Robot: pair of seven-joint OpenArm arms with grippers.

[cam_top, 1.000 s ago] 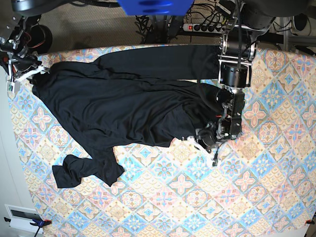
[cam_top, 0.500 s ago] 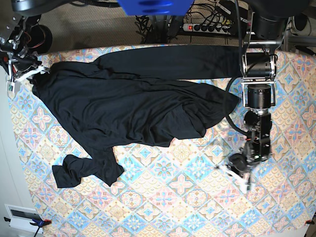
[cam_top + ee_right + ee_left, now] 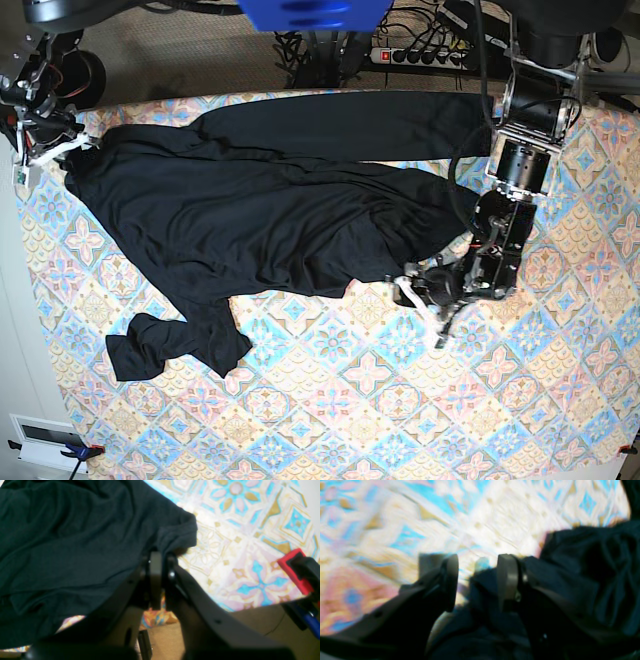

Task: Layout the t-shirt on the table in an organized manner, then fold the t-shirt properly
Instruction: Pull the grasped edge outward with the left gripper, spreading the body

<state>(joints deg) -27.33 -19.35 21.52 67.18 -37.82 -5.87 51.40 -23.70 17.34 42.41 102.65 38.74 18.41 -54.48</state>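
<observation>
The left gripper (image 3: 418,295) has swung back from the bare tabletop (image 3: 420,410) to the right edge of the t-shirt (image 3: 250,215), its fingers (image 3: 506,580) now spread with dark cloth between them, apparently readying a fresh grab to pull that side flat. Half a second earlier it hung over open pattern nearer the front. At the far left corner, the right gripper (image 3: 160,577) stays pressed together, pinching the shirt, which lies rumpled across the tabletop's far half.

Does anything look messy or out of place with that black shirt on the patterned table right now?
Yes. The plain black long-sleeved t-shirt is not laid flat on the pastel diamond-tiled table: its body is creased into ridges, and one sleeve lies crumpled in a heap near the front left in the base view, while the other stretches straight along the far edge.
</observation>
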